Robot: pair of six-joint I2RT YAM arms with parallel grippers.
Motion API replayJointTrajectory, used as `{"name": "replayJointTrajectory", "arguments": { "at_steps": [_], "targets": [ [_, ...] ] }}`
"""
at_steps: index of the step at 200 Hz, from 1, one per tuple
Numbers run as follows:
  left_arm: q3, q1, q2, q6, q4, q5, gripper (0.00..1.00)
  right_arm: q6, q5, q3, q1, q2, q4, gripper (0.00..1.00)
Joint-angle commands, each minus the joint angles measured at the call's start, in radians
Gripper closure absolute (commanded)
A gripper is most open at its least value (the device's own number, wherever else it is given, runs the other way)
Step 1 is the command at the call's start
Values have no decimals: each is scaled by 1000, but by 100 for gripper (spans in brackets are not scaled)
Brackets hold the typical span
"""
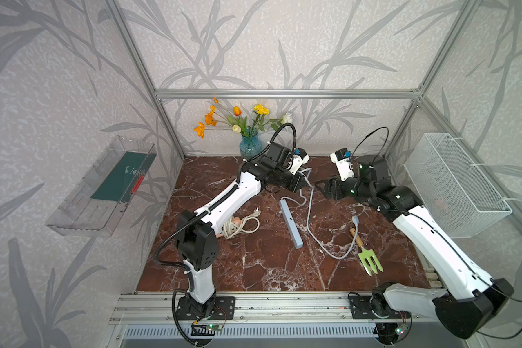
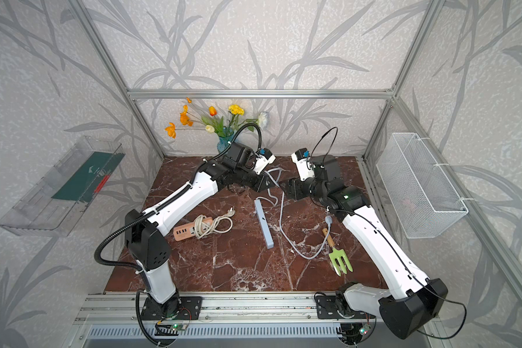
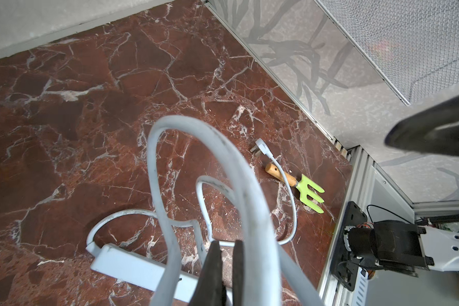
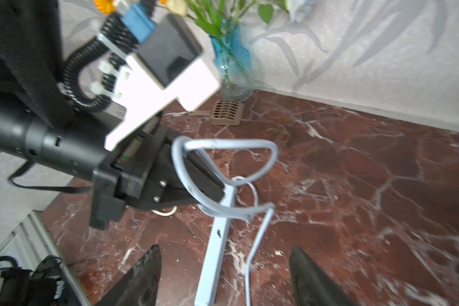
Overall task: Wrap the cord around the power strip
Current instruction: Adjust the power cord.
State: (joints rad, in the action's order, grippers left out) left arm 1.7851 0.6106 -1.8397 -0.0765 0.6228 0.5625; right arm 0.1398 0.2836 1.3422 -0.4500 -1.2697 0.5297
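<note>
top views: both hanging high overhead, looking down on the whole table (image 1: 268, 265), overlapping almost fully | left wrist: riding close behind the left gripper (image 3: 225, 243), looking past its tips at cord (image 3: 153, 159) and fork (image 3: 309, 189) | right wrist: riding close behind the right gripper (image 4: 224, 247), facing the power strip (image 4: 211, 265) ahead, sharing it with left wrist

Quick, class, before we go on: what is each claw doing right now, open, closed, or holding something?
Left claw: closed, holding up a loop of the cord.
Right claw: open, holding nothing.
</note>
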Motion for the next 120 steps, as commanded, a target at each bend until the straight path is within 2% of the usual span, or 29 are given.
{"name": "replayJointTrajectory", "arguments": {
  "at_steps": [1,17,58,86,120],
  "targets": [
    [50,11,48,41,24,42,99,-82,89,33,-23,-59,-71,35],
    [66,11,53,58,47,34,99,-152,93,16,-26,-69,-25,42],
    [93,12,68,129,123,-2,99,-255,13,-153,-10,50,-53,41],
    [105,24,80,136,138,17,99,-285,-90,-160,-13,-19,-127,43],
    [112,41,85,147,157,8,99,-262,-49,-152,-21,-81,-258,48]
  ]
}}
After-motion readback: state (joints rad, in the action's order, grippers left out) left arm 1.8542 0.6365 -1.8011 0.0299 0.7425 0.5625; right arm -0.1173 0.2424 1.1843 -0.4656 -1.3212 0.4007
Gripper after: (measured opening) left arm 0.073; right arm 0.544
